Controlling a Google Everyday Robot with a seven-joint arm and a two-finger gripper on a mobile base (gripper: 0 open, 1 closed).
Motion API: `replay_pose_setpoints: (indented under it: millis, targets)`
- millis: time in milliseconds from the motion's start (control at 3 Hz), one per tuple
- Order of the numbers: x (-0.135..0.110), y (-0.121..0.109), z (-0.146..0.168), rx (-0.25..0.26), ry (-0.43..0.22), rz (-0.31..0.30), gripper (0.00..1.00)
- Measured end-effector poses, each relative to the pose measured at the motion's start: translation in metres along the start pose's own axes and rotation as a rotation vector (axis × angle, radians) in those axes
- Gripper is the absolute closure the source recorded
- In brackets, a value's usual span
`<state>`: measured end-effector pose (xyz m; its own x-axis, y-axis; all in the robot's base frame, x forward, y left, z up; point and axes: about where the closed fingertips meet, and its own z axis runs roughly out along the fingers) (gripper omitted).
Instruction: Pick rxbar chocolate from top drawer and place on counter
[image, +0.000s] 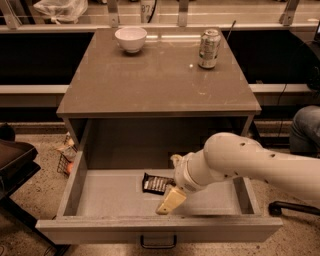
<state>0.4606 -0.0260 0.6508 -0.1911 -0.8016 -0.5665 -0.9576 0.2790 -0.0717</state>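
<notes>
While the rxbar chocolate (155, 183) lies flat on the floor of the top drawer (100, 197), in the lower middle of the frame, the job is only begun. The gripper (173, 180) sits at the bar's right end, its 2 fingers spread wide, holding nothing. Grabbing, lifting and placing are all left. Drawer walls stand all around, so I think up is the way out. The counter (150, 85) above has bare room; 1 bowl (131, 39) and 1 can (209, 48) sit at its back.
</notes>
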Motion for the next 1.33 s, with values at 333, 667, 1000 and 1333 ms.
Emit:
replay_pose_setpoints:
  millis: [333,667,1000,1333]
  targets:
    - [0.0,0.004,0.012,-0.023,-0.002,-0.002,0.27]
    - [-0.008,0.0,0.04,-0.065,-0.005,-0.016,0.2]
    - [-0.008,-0.003,0.049,-0.077,0.002,-0.021,0.2]
    - [-0.008,-0.013,0.065,-0.095,0.01,-0.031,0.2]
